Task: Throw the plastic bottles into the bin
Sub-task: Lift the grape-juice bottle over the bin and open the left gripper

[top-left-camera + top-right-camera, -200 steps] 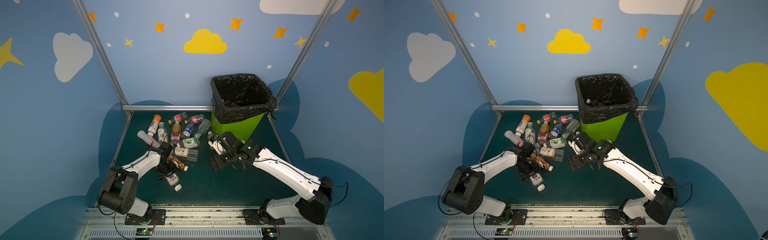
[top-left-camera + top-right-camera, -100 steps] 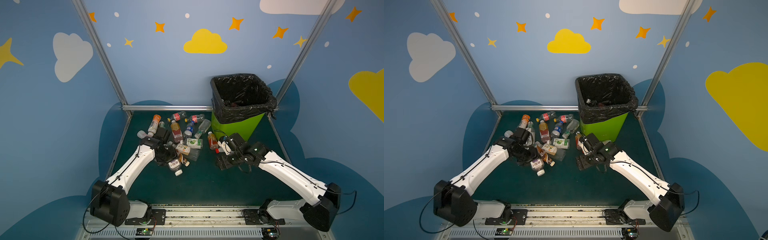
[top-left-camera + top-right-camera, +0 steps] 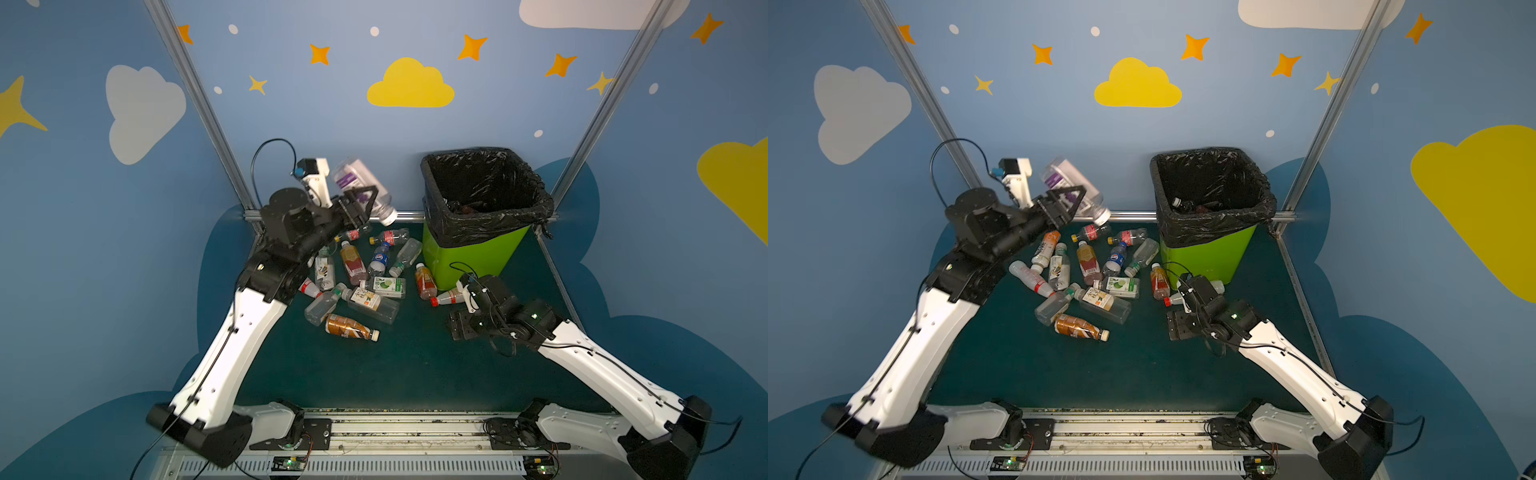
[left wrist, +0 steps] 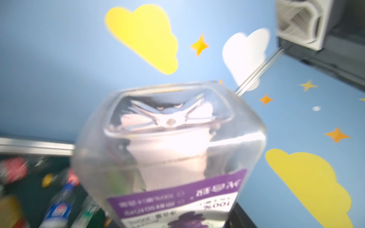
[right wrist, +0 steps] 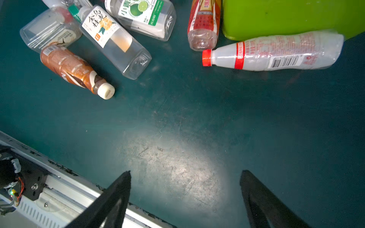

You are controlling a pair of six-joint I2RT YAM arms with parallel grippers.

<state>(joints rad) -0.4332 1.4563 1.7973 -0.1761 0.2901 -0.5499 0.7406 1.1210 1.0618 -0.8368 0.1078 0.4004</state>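
We note left fingers clamping the purple-label bottle aloft, upper centre, left of the bin; right fingers wide, empty. Risk: releasing short of the rim, it drops onto the surface.

Both top views look steeply down from high above the front edge toward the back wall, sharing almost the whole scene: green table, bottle pile, lime-green bin. The left wrist view, blurred, sits very close to a purple-labelled bottle, seemingly facing the wall. The right wrist view looks down on the table from near, sharing part of the pile and the bin's side with them
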